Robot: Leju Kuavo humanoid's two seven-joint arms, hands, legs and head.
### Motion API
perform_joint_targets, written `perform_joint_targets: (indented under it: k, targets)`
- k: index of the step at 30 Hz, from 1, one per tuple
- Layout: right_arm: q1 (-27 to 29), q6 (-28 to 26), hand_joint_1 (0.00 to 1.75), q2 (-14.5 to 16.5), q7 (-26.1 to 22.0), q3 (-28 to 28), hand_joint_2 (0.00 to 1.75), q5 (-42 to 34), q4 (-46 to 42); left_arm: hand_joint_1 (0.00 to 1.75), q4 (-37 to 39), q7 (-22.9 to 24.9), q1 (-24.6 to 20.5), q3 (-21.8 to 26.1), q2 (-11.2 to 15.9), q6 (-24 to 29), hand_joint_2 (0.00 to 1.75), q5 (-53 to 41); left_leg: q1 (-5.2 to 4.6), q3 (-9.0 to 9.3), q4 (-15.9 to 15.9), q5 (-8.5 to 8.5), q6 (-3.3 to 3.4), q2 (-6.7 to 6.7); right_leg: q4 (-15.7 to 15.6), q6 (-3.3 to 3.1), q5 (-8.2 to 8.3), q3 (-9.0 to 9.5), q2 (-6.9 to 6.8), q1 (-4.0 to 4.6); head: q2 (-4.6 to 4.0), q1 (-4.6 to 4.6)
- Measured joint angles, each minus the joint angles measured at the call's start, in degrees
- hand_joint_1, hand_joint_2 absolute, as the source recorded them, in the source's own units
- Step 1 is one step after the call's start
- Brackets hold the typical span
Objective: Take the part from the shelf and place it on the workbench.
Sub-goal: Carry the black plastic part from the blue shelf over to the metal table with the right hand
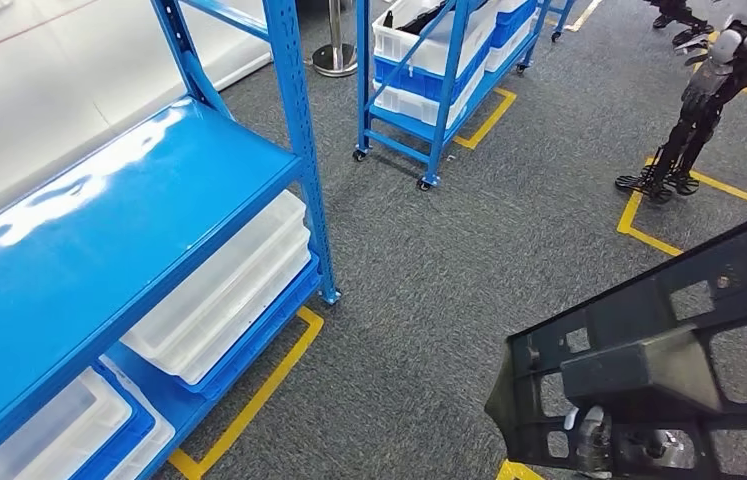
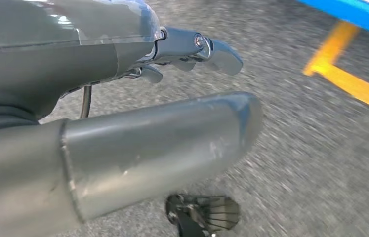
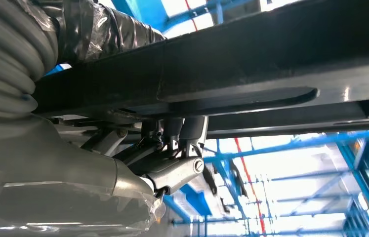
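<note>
Black perforated part gripped from underneath by right hand — carried above grey carpet, well clear of blue shelf. Left hand holding nothing, fingers loosely extended — carpet seen below it.

blue racks stand on grey carpet.

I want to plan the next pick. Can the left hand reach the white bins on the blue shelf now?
Probably not: the left hand hangs low over the carpet, apart from the white bins.
</note>
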Motion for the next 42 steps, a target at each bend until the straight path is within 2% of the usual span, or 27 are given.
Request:
perform_joint_targets:
  k: [2, 3, 4, 6, 8, 10, 12, 14, 16, 18, 19, 20, 21, 23, 25, 27, 28, 30, 31, 32, 34, 35, 37, 38, 40, 41, 42]
  targets:
    - [-0.1, 0.0, 1.75, 0.0, 0.0, -0.1, 1.75, -0.2, 0.0, 0.00, 0.0, 0.0, 0.1, 0.0, 0.0, 0.0, 0.00, 0.0, 0.08, -3.43, 6.9, -3.17, 0.06, -3.04, -0.2, -0.34, 0.05, 0.26, 1.29, -0.04, 0.00, -0.01]
    - [-0.1, -0.1, 1.75, 0.0, 0.0, -0.1, 1.75, -0.3, 0.1, 0.00, 0.0, 0.1, 0.2, 0.0, 0.1, 0.1, 0.00, 0.0, 0.07, -5.15, 9.9, -3.95, 0.11, -3.64, 0.0, -0.44, -0.02, 0.24, 2.06, 0.02, 0.00, -0.01]
    - [0.0, -0.1, 1.75, 0.0, 0.0, -0.1, 1.75, -0.4, 0.1, 0.00, 0.0, 0.2, 0.4, 0.0, 0.1, 0.1, 0.00, 0.0, 0.07, -6.12, 11.1, -3.54, 0.15, -3.92, 0.2, -0.48, -0.14, 0.25, 2.97, 0.07, 0.00, -0.01]
    - [0.1, -0.2, 1.75, 0.0, 0.0, -0.2, 1.75, -0.6, 0.1, 0.00, 0.0, 0.4, 0.6, 0.0, 0.1, 0.2, 0.00, -0.1, 0.12, -5.19, 7.4, 0.37, 0.24, -4.55, 0.9, -0.33, -0.52, 0.25, 4.84, 0.00, 0.00, -0.01]
    - [0.1, -0.2, 1.75, 0.0, 0.0, -0.2, 1.75, -0.9, 0.1, 0.00, 0.0, 0.4, 0.5, 0.0, 0.1, 0.3, 0.00, -0.3, 0.29, -2.70, 1.1, 3.41, 0.37, -6.95, 1.9, 0.12, -1.04, 0.00, 6.41, -0.12, 0.00, 0.00]
    - [0.3, -0.1, 1.75, 0.0, 0.0, -0.2, 1.75, -1.1, 0.1, 0.00, 0.0, 0.3, 0.5, 0.0, 0.1, 0.4, 0.00, -0.3, 0.25, -1.71, -1.4, 3.60, 0.65, -8.61, 2.5, 0.70, -1.25, -0.52, 7.68, -0.24, 0.00, -0.01]
    - [0.6, -0.1, 1.75, 0.0, 0.0, -0.3, 1.75, -1.3, 0.1, 0.00, 0.0, 0.2, 0.3, 0.0, 0.0, 0.5, 0.00, -0.4, 0.11, -1.57, -1.6, 3.77, 1.24, -7.65, 2.6, 1.27, -1.10, -1.00, 8.71, -0.39, 0.00, -0.03]
    - [0.9, -0.1, 1.75, 0.0, 0.0, -0.3, 1.75, -1.4, 0.1, 0.00, 0.0, 0.2, 0.3, 0.0, -0.1, 0.6, 0.00, -0.4, 0.21, -1.39, -2.0, 4.03, 1.86, -6.23, 4.1, 1.77, -1.98, -1.81, 6.62, -0.26, 0.00, 0.00]
    - [1.0, -0.1, 1.75, 0.0, 0.0, -0.4, 1.75, -1.4, 0.1, 0.00, 0.0, 0.2, 0.4, 0.0, -0.1, 0.6, 0.00, -0.5, 0.14, -1.35, -2.1, 4.04, 2.21, -4.68, 9.5, 2.27, -5.00, -4.40, 2.82, -0.20, 0.00, 0.04]
    - [1.1, -0.1, 1.75, 0.0, 0.0, -0.4, 1.75, -1.5, 0.1, 0.00, 0.0, 0.2, 0.6, 0.0, -0.1, 0.7, 0.00, -0.5, -0.12, -1.34, -2.1, 3.85, 2.35, -2.91, 16.4, 2.62, -7.89, -7.91, 1.32, -0.43, 0.00, 0.05]
    - [1.2, -0.1, 1.75, 0.0, 0.0, -0.4, 1.75, -1.6, 0.1, 0.00, 0.0, 0.2, 0.7, 0.0, -0.1, 0.7, 0.00, -0.5, -0.22, -1.28, -2.1, 3.73, 2.39, -2.01, 18.0, 2.61, -8.02, -8.76, 1.13, -0.50, 0.00, 0.04]
    - [1.3, -0.1, 1.75, 0.0, 0.0, -0.5, 1.75, -1.7, 0.1, 0.00, 0.0, 0.2, 0.7, 0.0, -0.1, 0.8, 0.00, -0.5, -0.31, -1.16, -2.1, 3.58, 2.40, -1.20, 17.3, 2.46, -7.05, -8.48, 1.01, -0.48, 0.00, 0.04]
    - [1.4, -0.1, 1.75, 0.0, 0.0, -0.5, 1.75, -1.7, 0.1, 0.00, 0.0, 0.2, 0.6, 0.0, -0.1, 0.8, 0.00, -0.6, -0.39, -0.96, -2.1, 3.42, 2.40, -0.43, 14.5, 2.12, -5.20, -6.99, 0.65, -0.33, 0.00, 0.05]
    - [1.5, 0.0, 1.75, 0.0, 0.0, -0.5, 1.75, -1.7, 0.1, 0.00, 0.0, 0.2, 0.4, 0.0, -0.3, 0.9, 0.00, -0.6, -0.55, -0.44, -2.2, 3.05, 2.26, 0.92, 6.6, 1.00, -2.09, -2.87, -1.88, 0.49, 0.00, 0.05]
    - [1.7, 0.2, 1.75, 0.0, 0.0, -0.6, 1.75, -1.6, 0.0, 0.00, 0.0, 0.3, 0.4, 0.0, -0.5, 1.0, 0.00, -0.7, -0.58, -0.09, -2.3, 2.81, 1.92, 2.21, 2.6, -0.02, -1.31, -0.92, -3.70, 1.37, 0.00, 0.05]
    - [2.0, 0.2, 1.75, 0.0, 0.0, -0.7, 1.75, -1.6, 0.0, 0.00, 0.0, 0.3, 0.3, 0.0, -0.6, 1.0, 0.00, -0.7, -0.56, 0.32, -2.7, 2.71, 1.51, 3.49, 1.9, -0.59, -1.16, -0.86, -2.63, 1.60, 0.00, 0.04]
    - [2.2, 0.2, 1.75, 0.0, 0.0, -0.7, 1.75, -1.6, 0.0, 0.00, 0.0, 0.3, 0.1, 0.0, -0.6, 1.0, 0.00, -0.7, -0.52, 0.56, -2.7, 2.53, 1.29, 3.01, 1.3, -0.71, -0.82, -0.52, -1.92, 1.40, 0.00, 0.03]
    - [2.4, 0.2, 1.75, 0.0, 0.0, -0.8, 1.75, -1.6, 0.0, 0.00, 0.0, 0.3, 0.0, 0.0, -0.7, 1.1, 0.00, -0.7, -0.43, -0.12, -0.3, 0.80, 0.93, -0.26, -0.2, -0.93, -0.12, 0.39, -0.58, 0.78, 0.00, 0.02]
    - [2.4, 0.2, 1.75, 0.0, 0.0, -0.9, 1.75, -1.6, 0.0, 0.00, 0.0, 0.4, 0.1, 0.0, -0.7, 1.1, 0.00, -0.7, -0.30, -1.43, 2.6, -0.78, 0.78, -2.33, -0.6, -0.93, 0.10, 0.66, 0.06, 0.51, 0.00, 0.00]
    - [2.3, 0.2, 1.75, 0.0, 0.0, -0.9, 1.75, -1.6, 0.0, 0.00, 0.0, 0.4, 0.3, 0.0, -0.7, 1.1, 0.00, -0.7, -0.23, -3.29, 6.3, -2.55, 0.63, -3.49, -0.7, -1.03, 0.13, 0.70, 0.84, 0.42, 0.00, -0.01]
    - [2.4, 0.2, 1.75, 0.0, 0.0, -1.0, 1.75, -1.6, 0.1, 0.00, 0.0, 0.5, 0.6, 0.1, -0.6, 1.1, 0.00, -0.7, -0.05, -6.48, 11.9, -4.09, 0.27, -4.05, -0.4, -0.98, 0.03, 0.63, 2.62, 0.30, 0.00, -0.03]
    - [2.4, 0.2, 1.75, 0.0, 0.0, -1.0, 1.75, -1.6, 0.1, 0.00, 0.0, 0.5, 0.6, 0.1, -0.6, 1.1, 0.00, -0.7, 0.04, -6.95, 12.1, -3.23, 0.07, -4.11, -0.2, -0.83, -0.09, 0.61, 3.58, 0.18, 0.00, -0.02]
    - [2.4, 0.2, 1.75, 0.0, 0.0, -1.1, 1.75, -1.6, 0.1, 0.00, 0.0, 0.6, 0.6, 0.1, -0.5, 1.1, 0.00, -0.7, 0.44, -4.91, 6.5, 0.95, -0.43, -5.16, 0.8, -0.18, -0.59, 0.52, 5.37, -0.25, 0.00, -0.02]
    - [2.4, 0.2, 1.75, 0.0, 0.0, -1.1, 1.75, -1.6, 0.1, 0.00, 0.0, 0.6, 0.6, 0.1, -0.5, 1.1, 0.00, -0.7, 0.64, -3.52, 3.1, 2.44, -0.68, -6.73, 1.5, 0.28, -0.97, 0.25, 6.17, -0.38, 0.00, -0.03]
    - [2.4, 0.2, 1.75, 0.0, 0.0, -1.1, 1.75, -1.6, 0.1, 0.00, 0.0, 0.6, 0.6, 0.1, -0.5, 1.0, 0.00, -0.7, 0.87, -2.07, -0.6, 3.47, -0.41, -8.92, 2.8, 1.10, -1.52, -0.57, 7.58, -0.47, 0.00, 0.02]
    - [2.5, 0.2, 1.75, 0.0, 0.0, -1.1, 1.75, -1.6, 0.1, 0.00, 0.0, 0.7, 0.6, 0.1, -0.6, 1.0, 0.00, -0.7, 0.72, -2.04, -0.6, 3.17, 0.04, -9.04, 3.1, 1.42, -1.55, -0.95, 8.22, -0.50, 0.00, 0.02]
    - [2.6, 0.2, 1.75, 0.0, 0.0, -1.2, 1.75, -1.6, 0.1, 0.00, 0.0, 0.7, 0.6, 0.1, -0.6, 1.0, 0.00, -0.7, 0.66, -2.06, -0.6, 3.27, 0.60, -8.26, 3.1, 1.65, -1.44, -1.20, 8.87, -0.58, 0.00, 0.04]
